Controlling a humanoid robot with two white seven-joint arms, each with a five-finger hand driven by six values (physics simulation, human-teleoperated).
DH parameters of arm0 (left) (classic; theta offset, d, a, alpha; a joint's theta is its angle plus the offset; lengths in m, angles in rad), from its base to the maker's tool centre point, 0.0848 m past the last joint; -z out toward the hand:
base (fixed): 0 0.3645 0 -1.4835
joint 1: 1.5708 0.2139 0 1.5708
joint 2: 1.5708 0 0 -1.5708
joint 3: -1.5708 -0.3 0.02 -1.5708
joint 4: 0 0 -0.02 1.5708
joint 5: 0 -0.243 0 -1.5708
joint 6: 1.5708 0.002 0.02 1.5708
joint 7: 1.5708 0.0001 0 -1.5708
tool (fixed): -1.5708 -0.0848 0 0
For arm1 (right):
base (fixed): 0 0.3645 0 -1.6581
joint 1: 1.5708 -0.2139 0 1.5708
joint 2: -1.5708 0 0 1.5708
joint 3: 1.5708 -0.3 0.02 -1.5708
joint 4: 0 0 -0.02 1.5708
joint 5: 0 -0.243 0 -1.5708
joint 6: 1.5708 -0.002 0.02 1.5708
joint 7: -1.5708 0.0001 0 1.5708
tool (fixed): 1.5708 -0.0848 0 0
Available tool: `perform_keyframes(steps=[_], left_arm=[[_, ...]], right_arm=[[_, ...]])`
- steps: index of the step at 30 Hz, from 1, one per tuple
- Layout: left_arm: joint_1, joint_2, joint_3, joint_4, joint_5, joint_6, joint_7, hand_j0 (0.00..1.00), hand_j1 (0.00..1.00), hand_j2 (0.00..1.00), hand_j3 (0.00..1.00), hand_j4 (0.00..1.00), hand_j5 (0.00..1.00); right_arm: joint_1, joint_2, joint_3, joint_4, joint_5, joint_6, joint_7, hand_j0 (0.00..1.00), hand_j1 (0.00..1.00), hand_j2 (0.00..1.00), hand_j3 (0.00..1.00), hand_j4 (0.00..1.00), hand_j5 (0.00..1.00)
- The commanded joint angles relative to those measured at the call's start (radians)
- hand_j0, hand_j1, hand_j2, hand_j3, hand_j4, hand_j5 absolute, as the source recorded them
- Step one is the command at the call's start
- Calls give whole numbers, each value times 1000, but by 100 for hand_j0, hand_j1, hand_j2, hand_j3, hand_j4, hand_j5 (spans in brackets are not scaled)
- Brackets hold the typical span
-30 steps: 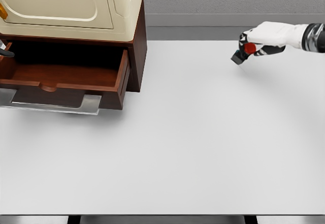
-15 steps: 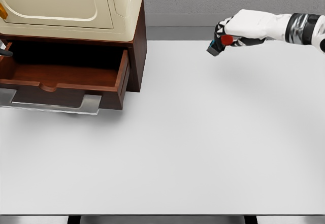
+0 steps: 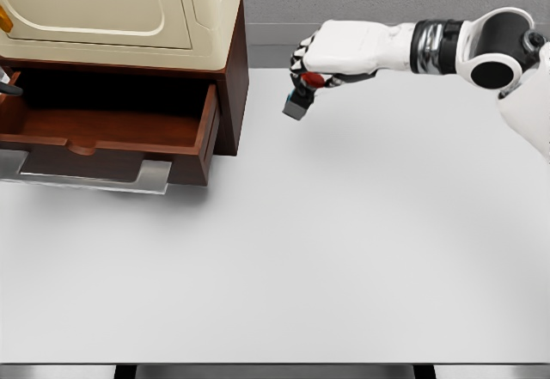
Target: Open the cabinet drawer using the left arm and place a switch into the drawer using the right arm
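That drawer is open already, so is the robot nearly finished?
Partly. The drawer stands pulled out of the cabinet, so opening looks done. The right hand holds the switch above the table, right of the cabinet. Carrying it over the drawer and releasing it remains.

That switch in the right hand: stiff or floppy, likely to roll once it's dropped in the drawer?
Probably rigid: the switch keeps a blocky, square-cornered shape in the right hand. Likely light, since the fingers alone carry it above the table. Its flat faces suggest it won't roll in the open drawer, though the red button could make it tip.
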Motion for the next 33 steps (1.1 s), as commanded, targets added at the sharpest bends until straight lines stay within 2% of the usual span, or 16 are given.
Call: perform_keyframes(steps=[1,9,12,19,25,29,33], left_arm=[[0,0,0,-1,7,3,0,100,100,100,100,100,100],[0,-3,-2,-1,4,1,0,100,100,100,100,100,100],[2,-3,-2,-2,4,1,0,100,100,100,100,100,100],[0,-4,-5,-6,2,0,0,100,100,100,100,100,100],[2,-9,-9,-7,-2,-3,0,100,100,100,100,100,100],[2,-9,-11,-7,-8,-5,0,100,100,100,100,100,100],[2,-15,-12,-10,-24,-5,0,100,100,100,100,100,100]], right_arm=[[-2,3,9,-44,-7,4,-2,44,44,44,44,44,44],[-43,6,52,-114,-69,4,-2,45,45,45,45,45,45],[-84,29,81,-131,-89,4,-2,45,45,45,45,45,45],[-152,61,107,-133,-102,4,-2,45,45,45,45,45,45],[-209,132,158,-130,-102,4,-2,46,46,46,46,46,46],[-261,202,181,-119,-104,4,-2,47,47,47,47,47,47],[-316,279,221,-22,-106,4,-2,47,47,47,47,47,47]])
